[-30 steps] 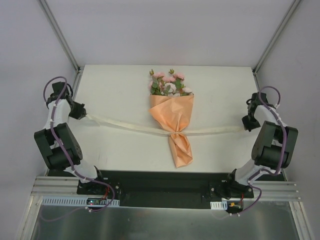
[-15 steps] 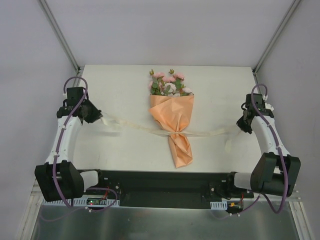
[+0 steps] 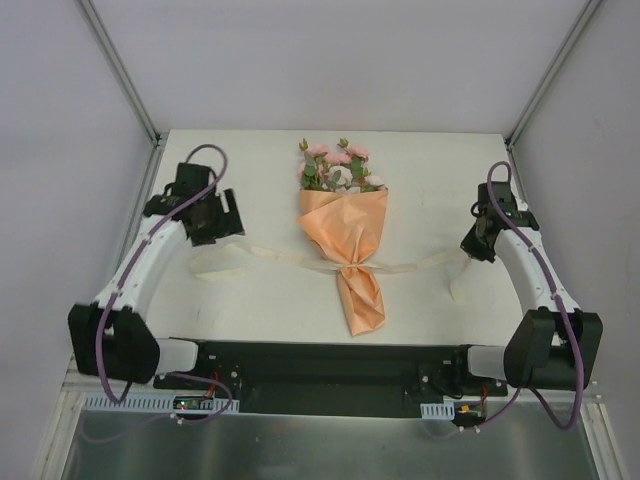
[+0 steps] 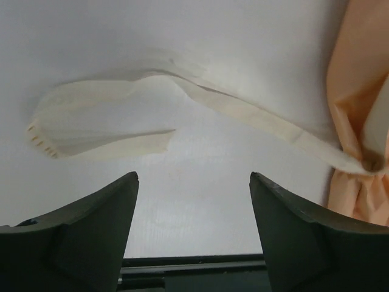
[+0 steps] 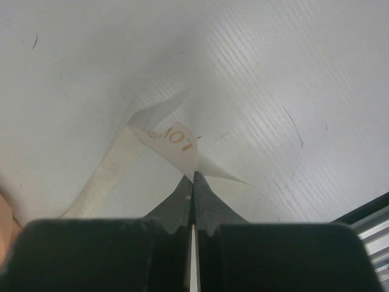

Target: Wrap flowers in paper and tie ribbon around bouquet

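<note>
Bouquet point(image 3: 345, 235) lies at the centre of the top view on the white table point(image 3: 250, 160), blooms toward the top of the frame and pointed end toward the bottom. The flowers point(image 3: 335, 168) protrude from the peach-orange paper point(image 3: 343, 222). The ribbon point(image 3: 275, 254) is cinched around the paper's narrow waist and runs out to both sides.

Left gripper point(image 3: 218, 218), left of centre, has its jaws wide apart with nothing between them. In the left wrist view the ribbon's left end lies folded flat on the table at upper left, clear of the fingers.

Right gripper point(image 3: 478, 245), at the right of the frame, has its jaws pressed together. The right wrist view shows the tips pinching the ribbon where it bears gold lettering; a loose tail trails toward the bottom of the top view.
</note>
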